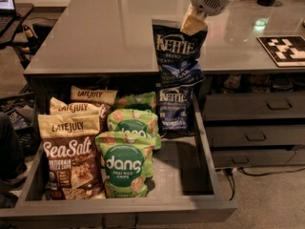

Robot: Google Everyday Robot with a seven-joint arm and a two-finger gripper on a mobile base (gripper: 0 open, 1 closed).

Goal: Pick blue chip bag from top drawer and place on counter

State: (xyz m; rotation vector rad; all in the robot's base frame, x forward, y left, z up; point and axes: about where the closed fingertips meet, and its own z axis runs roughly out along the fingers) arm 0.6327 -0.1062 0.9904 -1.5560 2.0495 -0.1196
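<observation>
My gripper (193, 24) is shut on the top edge of the blue chip bag (178, 54), a dark navy bag with white "KETTLE" lettering. The bag hangs upright in the air above the back right of the top drawer (209, 175), its top well above the counter (109, 32) edge. A second identical Kettle bag (174, 109) stands in the drawer right below it. My arm comes in from the upper right.
The open drawer also holds three green "dang" bags (125, 163), and several Late July and Sea Salt bags (69, 151) at the left. Narrower grey drawers with handles (257, 136) are at the right. A black-and-white marker tile (285, 49) lies on the counter.
</observation>
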